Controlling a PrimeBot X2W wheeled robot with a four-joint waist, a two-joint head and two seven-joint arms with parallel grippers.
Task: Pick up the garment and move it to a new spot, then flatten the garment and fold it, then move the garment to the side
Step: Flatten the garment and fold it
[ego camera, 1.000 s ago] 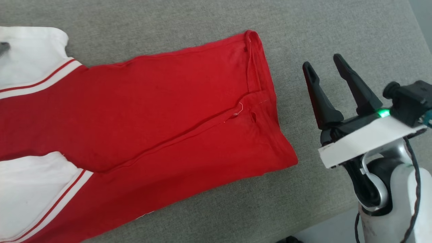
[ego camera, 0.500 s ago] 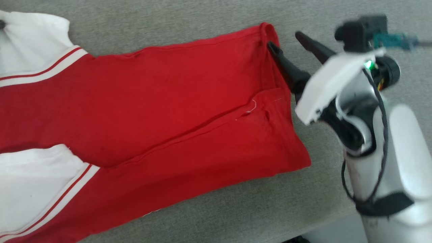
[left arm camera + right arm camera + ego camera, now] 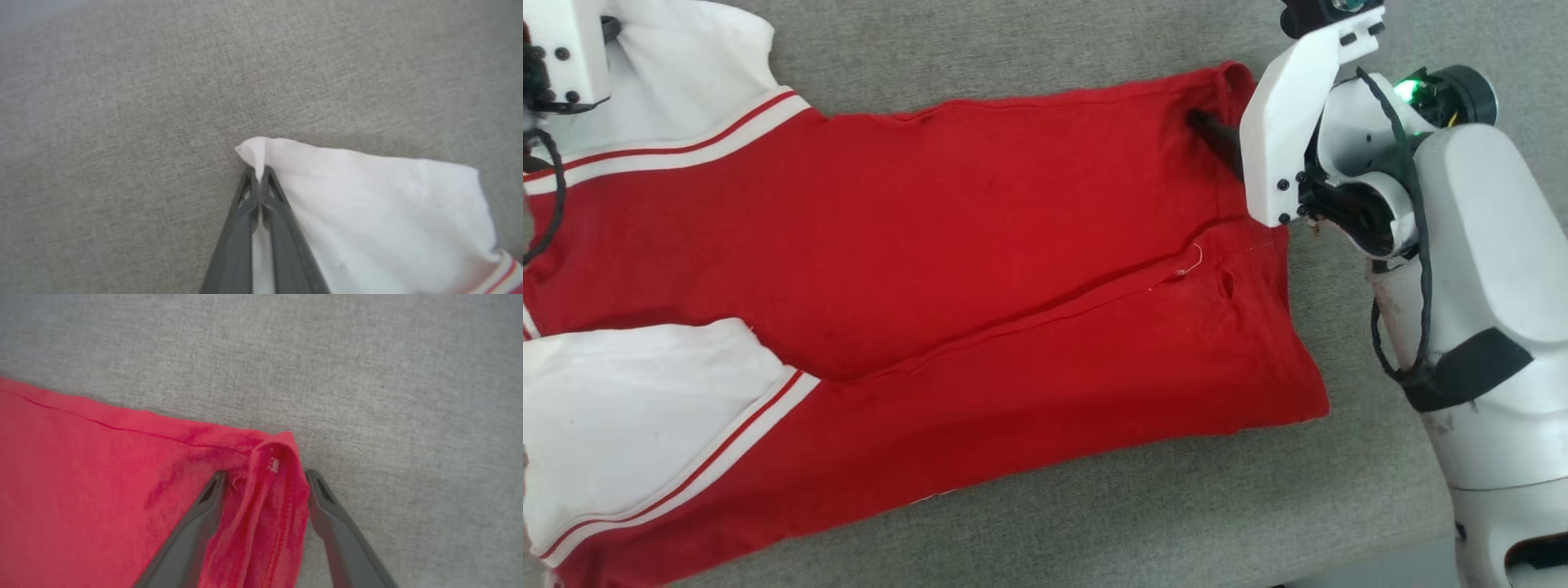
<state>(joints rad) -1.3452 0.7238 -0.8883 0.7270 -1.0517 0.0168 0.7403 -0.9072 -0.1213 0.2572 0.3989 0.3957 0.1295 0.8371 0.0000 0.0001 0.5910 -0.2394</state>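
Found the garment [image 3: 980, 245] stretched left to right across a grey woven surface [image 3: 1094, 523], its red body doubled lengthwise and lying flat.

Nearest, at the left, saw one white sleeve [image 3: 629, 408] spread smooth and edged with red-and-white striped trim [image 3: 727, 441]. At the near right, picked out the pale forearm [image 3: 1486, 286] of the right arm, reaching away over the surface beside the hem.

Further in, traced a long diagonal fold [image 3: 1013, 318] through the red cloth, ending by a loose white thread [image 3: 1194, 260] and a small hole [image 3: 1227, 284] just short of the right-hand hem.

At the far right, caught the right gripper [image 3: 265, 473] lowered over the far hem corner [image 3: 273, 457] with jaws spread wide and clamping nothing. Showed one finger over the red cloth and the other over bare grey surface just beside it, with the bunched hem between them.

At the far left, caught the left gripper [image 3: 258, 171] clamped tight on the tip of the second white sleeve [image 3: 367, 204] — a small peak of white cloth pinched up between the closed fingers [image 3: 282, 212], with more striped trim at that sleeve's base.
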